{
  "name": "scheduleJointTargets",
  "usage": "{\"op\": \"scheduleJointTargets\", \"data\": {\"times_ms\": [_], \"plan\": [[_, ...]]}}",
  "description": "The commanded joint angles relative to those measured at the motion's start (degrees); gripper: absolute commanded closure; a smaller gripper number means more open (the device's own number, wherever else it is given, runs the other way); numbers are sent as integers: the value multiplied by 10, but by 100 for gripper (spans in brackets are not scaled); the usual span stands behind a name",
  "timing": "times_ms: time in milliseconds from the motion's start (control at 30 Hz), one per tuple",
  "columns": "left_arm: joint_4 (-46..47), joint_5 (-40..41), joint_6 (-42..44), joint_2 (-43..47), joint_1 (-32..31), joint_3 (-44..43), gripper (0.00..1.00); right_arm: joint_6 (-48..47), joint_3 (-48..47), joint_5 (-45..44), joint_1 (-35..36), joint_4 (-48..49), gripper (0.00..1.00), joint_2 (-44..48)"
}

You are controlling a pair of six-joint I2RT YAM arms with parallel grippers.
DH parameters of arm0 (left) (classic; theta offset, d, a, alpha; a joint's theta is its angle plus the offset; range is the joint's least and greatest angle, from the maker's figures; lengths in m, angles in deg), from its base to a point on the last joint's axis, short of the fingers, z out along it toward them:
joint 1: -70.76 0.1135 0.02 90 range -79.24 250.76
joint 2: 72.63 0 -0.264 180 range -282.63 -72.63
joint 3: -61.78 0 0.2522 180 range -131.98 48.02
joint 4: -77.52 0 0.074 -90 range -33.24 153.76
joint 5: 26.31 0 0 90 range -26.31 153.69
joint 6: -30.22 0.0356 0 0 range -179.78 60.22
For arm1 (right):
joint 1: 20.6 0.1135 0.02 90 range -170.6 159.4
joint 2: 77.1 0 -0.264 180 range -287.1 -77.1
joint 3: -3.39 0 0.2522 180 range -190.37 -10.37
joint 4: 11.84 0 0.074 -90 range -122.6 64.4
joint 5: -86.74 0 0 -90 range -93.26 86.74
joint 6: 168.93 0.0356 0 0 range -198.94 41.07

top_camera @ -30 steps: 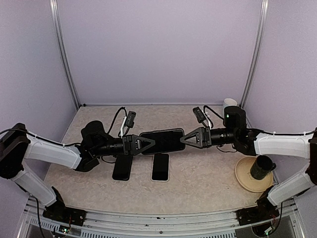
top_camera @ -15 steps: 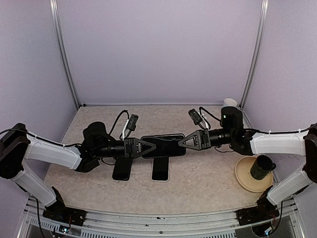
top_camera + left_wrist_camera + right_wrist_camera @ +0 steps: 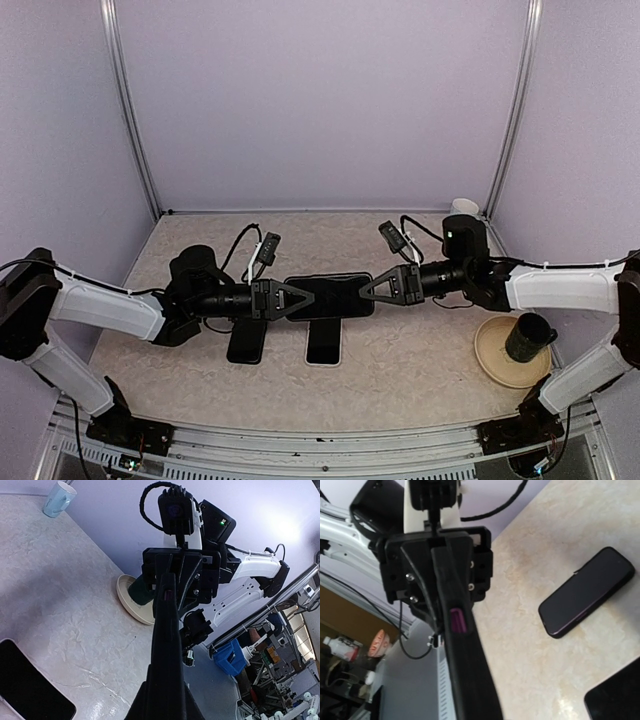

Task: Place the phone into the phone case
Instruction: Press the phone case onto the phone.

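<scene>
A flat black phone case [image 3: 330, 297] hangs level above the table's middle, gripped at both ends. My left gripper [image 3: 300, 297] is shut on its left end and my right gripper [image 3: 368, 291] is shut on its right end. Each wrist view shows the phone case [image 3: 167, 645] edge-on, running towards the other arm. A purple bit shows in a side cutout of the phone case [image 3: 465, 650]. Whether a phone sits inside it I cannot tell. Below it lie a black phone [image 3: 247, 340] and a pale-rimmed phone [image 3: 323, 340].
A beige plate [image 3: 497, 370] holding a dark cup [image 3: 528, 336] stands at the right front. A white mug [image 3: 463, 207] is in the back right corner. In the right wrist view the black phone [image 3: 585, 592] lies flat on the table.
My right gripper has closed on the case's right end. Case and both grippers have shifted slightly towards the front of the table.
</scene>
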Motion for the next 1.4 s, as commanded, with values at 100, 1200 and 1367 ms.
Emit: {"op": "scheduleJointTargets", "data": {"times_ms": [100,1200,1367], "plan": [[-15,14,32,-4,-18,-35,100,-74,-40,-66,34,-110,80,10],[-295,14,228,30,-27,-34,100,74,-53,198,34,-54,86,-5],[-301,22,233,32,-29,-30,100,172,-45,198,34,48,71,9]]}}
